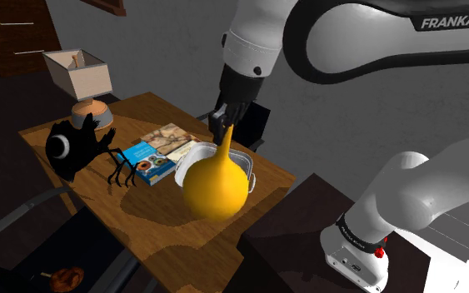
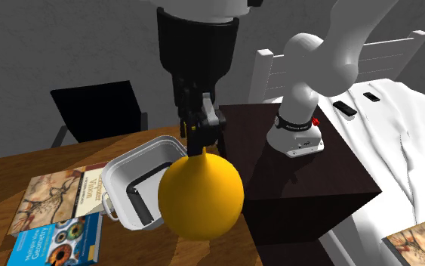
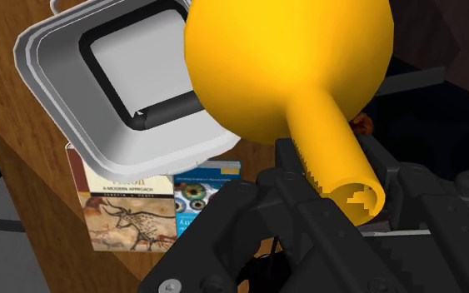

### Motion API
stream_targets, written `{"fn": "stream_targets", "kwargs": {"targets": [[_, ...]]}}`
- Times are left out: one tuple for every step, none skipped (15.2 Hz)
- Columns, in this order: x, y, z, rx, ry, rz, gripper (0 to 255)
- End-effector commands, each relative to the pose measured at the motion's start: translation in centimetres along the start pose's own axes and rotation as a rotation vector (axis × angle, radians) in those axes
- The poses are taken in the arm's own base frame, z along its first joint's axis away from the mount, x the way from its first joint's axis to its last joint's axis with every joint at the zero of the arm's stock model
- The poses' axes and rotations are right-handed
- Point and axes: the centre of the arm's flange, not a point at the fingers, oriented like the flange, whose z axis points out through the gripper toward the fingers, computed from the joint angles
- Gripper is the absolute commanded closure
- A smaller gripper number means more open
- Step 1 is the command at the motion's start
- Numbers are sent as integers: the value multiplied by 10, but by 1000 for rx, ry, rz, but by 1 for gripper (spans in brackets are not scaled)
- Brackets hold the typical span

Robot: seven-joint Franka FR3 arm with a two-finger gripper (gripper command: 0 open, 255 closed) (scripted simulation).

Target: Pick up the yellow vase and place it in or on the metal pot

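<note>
So the yellow vase (image 1: 216, 187) (image 2: 201, 196) (image 3: 286, 67) is clamped by its thin neck in the black jaws, which are pinched in narrow around it just below the mouth. It's held upright, neck up, with the round belly hanging underneath. The belly is seen up in the air, by the pot (image 1: 192, 152) (image 2: 116, 177) (image 3: 66, 91). In the shoulder view it overlaps the pot's near rim, and in the wrist view one corner of the pot is covered by it. Whether the belly is actually touching the pot can't be told tbh, but it isn't resting on the worktop (image 1: 141, 216) (image 2: 22, 162).

The pot is drawn pale grey-white, squarish with rounded corners, with a dark band round the inside wall. It's sat on the wooden worktop.

Two books are laid flat just beside the pot, on its left in the shoulder view. A cave-painting book (image 1: 170, 137) (image 2: 52, 193) (image 3: 128, 212) is closest to the pot, and a blue book (image 1: 145, 158) (image 2: 56, 242) (image 3: 203, 187) with an eye on the cover is right next to it.

Further from the pot on that same side, a black spidery figure (image 1: 78, 150) with a white crescent is stood. Well apart from the pot, a table lamp (image 1: 81, 79) with a boxy shade is seen. On the pot's opposite side the dark stand (image 1: 291, 233) (image 2: 339, 174) is found, near the worktop's edge. A black chair (image 2: 97, 109) is seen behind the pot in the second exterior view.
</note>
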Motion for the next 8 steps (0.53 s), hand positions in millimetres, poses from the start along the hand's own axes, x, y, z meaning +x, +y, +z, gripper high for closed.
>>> {"fn": "stream_targets", "kwargs": {"targets": [[9,16,-11,0,1,0,255],[15,26,-17,0,1,0,255],[21,37,-22,0,1,0,255],[27,47,-27,0,1,0,255],[34,58,-33,0,1,0,255],[40,68,-38,0,1,0,255],[46,78,-44,0,1,0,255],[52,89,-49,0,1,0,255]]}}
